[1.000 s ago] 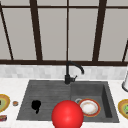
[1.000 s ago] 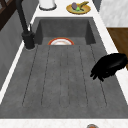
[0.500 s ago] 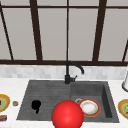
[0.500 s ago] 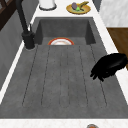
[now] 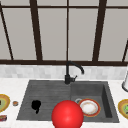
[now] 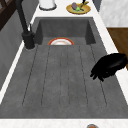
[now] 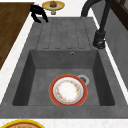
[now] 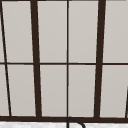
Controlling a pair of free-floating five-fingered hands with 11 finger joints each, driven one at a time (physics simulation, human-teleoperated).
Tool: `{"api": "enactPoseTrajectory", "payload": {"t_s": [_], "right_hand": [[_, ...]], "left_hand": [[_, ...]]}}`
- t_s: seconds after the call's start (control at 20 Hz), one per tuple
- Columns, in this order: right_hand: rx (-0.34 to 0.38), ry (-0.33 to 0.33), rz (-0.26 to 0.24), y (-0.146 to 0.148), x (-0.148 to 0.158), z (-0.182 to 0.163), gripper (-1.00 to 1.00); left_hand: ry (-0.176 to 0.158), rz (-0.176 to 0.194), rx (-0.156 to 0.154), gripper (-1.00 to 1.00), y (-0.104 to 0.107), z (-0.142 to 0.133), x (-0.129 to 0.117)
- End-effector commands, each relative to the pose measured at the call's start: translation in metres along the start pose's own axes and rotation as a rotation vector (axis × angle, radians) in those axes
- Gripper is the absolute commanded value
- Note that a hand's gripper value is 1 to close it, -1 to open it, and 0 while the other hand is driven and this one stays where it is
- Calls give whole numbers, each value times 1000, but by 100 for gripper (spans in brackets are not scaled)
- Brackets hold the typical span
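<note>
over the front edge of the sink's drainboard (image 6: 60, 75), left of the basin, the left hand (image 5: 36, 105) hovers released, fingers drooping loosely, grasping and touching nothing. i judge it between moves; any grasp calls for a descent first. its long axis runs from the bench (image 6: 102, 32) edge towards the window, fingertips angled down. the drainboard's grooves run lengthwise towards the basin, where a plate (image 7: 68, 90) lies.

One black hand (image 5: 36, 105). One red ball (image 5: 67, 115). One red-rimmed plate (image 5: 88, 107) in the sink basin. Two yellow dishes (image 5: 3, 102) of food on the desk. One black faucet (image 5: 68, 73).
</note>
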Motion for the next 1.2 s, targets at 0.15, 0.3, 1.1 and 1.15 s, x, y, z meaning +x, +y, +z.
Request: {"api": "enactPoseTrajectory", "payload": {"t_s": [0.15, 0.3, 1.1, 1.15], "right_hand": [[72, -7, -125, 8, 10, -23, -100], [93, -9, -124, 11, 14, -32, -100], [35, 18, -125, -3, -1, 27, -100], [40, 21, -127, -5, -3, 30, -100]], "left_hand": [[0, 0, 0, 0, 0, 0, 0], [0, 0, 0, 0, 0, 0, 0], [0, 0, 0, 0, 0, 0, 0], [0, 0, 0, 0, 0, 0, 0]]}}
